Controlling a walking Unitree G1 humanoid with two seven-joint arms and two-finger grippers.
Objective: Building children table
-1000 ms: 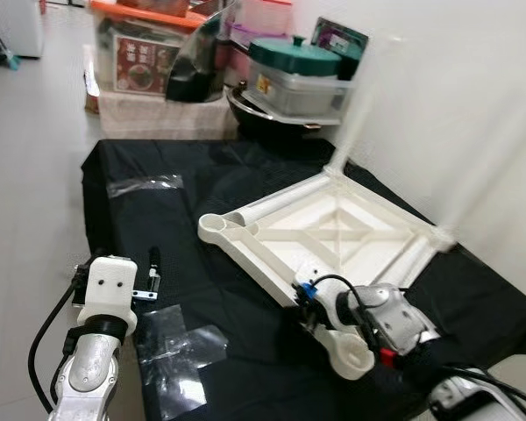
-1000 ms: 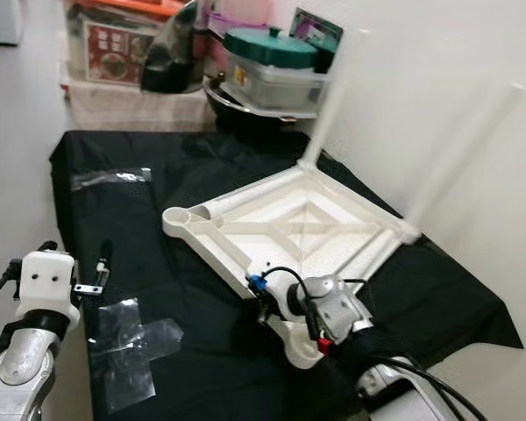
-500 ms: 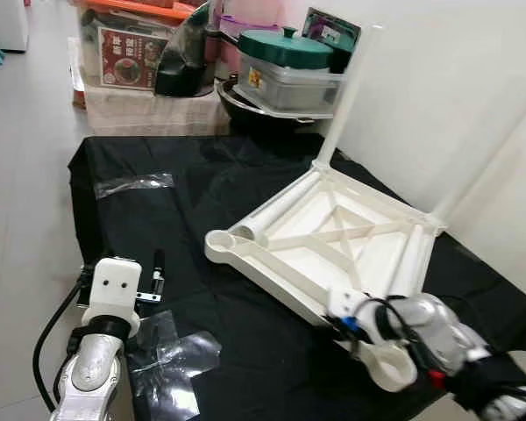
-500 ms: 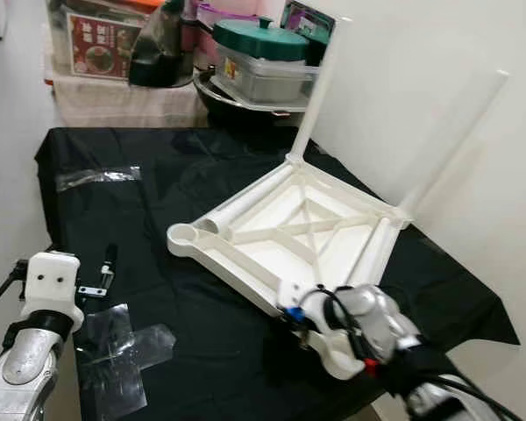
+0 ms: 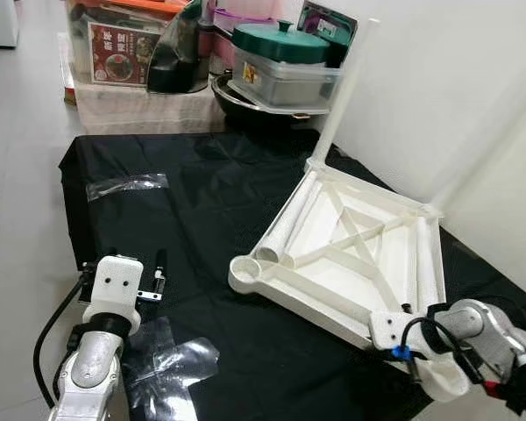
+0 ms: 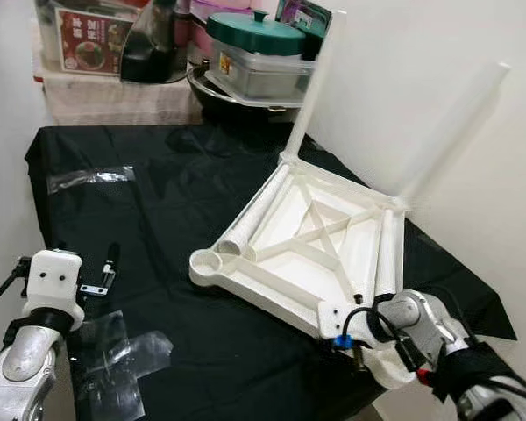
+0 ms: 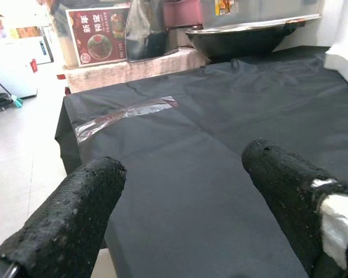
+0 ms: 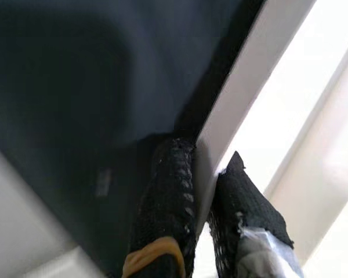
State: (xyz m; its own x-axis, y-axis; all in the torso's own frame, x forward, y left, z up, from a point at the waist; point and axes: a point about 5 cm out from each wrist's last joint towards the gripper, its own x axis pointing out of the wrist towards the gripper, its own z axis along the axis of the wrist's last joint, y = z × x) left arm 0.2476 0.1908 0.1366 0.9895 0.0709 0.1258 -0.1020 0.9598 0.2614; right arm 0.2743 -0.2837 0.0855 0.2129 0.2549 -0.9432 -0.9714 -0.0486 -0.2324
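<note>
A white children's table [image 5: 309, 303] lies upside down on the black cloth [image 5: 193, 202]. Two white legs [image 5: 343, 88] stand upright in its far corners, against the wall. A loose leg tube [image 5: 290, 221] lies inside the frame beside the empty corner socket [image 5: 244, 274]. My right gripper [image 8: 203, 191] is shut on the table's rim at the near corner, one finger on each side of it. At the cloth's near left edge my left gripper [image 7: 180, 191] is open, with nothing between its fingers [image 7: 69, 226].
Clear plastic wrap [image 5: 171, 364] lies on the cloth by my left arm, and another strip [image 5: 127, 184] further back. A green-lidded container [image 5: 285, 57], a wok [image 5: 254, 101] and boxes stand behind the cloth. A white wall [image 5: 456, 79] runs along the right.
My right gripper has dragged the table's near corner to the right, so the table has turned on the cloth. The head camera has shifted too. The left arm stays put.
</note>
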